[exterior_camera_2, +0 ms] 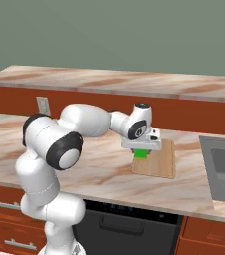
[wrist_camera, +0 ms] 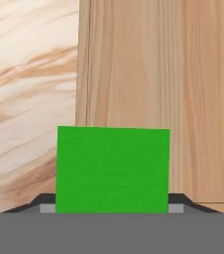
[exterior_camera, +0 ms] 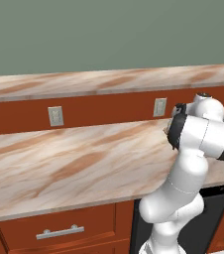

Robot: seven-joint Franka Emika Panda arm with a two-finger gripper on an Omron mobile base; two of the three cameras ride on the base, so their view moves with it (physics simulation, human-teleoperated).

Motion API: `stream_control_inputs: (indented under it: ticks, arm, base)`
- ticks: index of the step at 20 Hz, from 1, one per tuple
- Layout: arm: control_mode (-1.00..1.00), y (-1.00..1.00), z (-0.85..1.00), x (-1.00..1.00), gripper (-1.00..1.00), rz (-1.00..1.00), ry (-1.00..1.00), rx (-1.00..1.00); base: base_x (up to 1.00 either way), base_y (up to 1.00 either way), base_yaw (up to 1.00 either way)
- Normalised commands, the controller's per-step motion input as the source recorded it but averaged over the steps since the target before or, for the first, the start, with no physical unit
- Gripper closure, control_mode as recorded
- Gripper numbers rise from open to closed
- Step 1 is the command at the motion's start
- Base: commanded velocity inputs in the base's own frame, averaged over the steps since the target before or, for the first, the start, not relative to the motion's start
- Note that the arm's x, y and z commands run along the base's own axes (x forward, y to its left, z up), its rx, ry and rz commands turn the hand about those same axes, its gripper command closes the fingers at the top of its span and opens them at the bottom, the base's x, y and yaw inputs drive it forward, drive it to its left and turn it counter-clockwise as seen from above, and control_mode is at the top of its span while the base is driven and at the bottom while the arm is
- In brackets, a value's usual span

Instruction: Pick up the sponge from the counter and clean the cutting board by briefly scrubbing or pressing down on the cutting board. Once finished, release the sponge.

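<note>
Here the gripper point(exterior_camera_2: 142, 151) is closed on the sponge point(exterior_camera_2: 142, 154), a flat block with a bright green face, held just over the near left part of the cutting board point(exterior_camera_2: 162, 162) at the centre of the right base view. In the hand view the sponge point(wrist_camera: 113, 169) is a plain matte green rectangle at bottom centre, with a dark finger tip point(wrist_camera: 179, 200) pressed to each short side; its yellow layer cannot be made out. Whether it touches the wood is not clear.

The cutting board point(wrist_camera: 183, 99) is pale tan wood with fine straight grain running up the hand view, its left edge standing slightly proud of the counter point(wrist_camera: 25, 99). The counter is a smooth beige slab with brown marble streaks, over reddish-brown cabinets point(exterior_camera: 59, 225) with a metal drawer handle point(exterior_camera: 60, 231).

In the left base view the arm's white shell covers the board and sponge. At the right edge of the right base view a grey sink point(exterior_camera_2: 224, 164) is cut off.
</note>
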Motion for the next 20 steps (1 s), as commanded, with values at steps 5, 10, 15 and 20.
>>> stream_control_inputs:
  ticks: [5,10,15,20]
  arm:
    - [-1.00,-0.22,-0.21,0.07,1.00,0.01,0.00,0.00]
    - [-1.00,0.00,-0.14,0.07,1.00,0.00,0.00,0.00]
    - [-1.00,0.00,-0.17,0.07,1.00,0.00,0.00,0.00]
    - [-1.00,0.00,-0.37,0.00,1.00,0.00,-0.01,0.00]
  base:
    - [0.00,0.00,0.00]
    - [0.00,0.00,0.00]
    - [0.00,0.00,0.00]
    - [0.00,0.00,0.00]
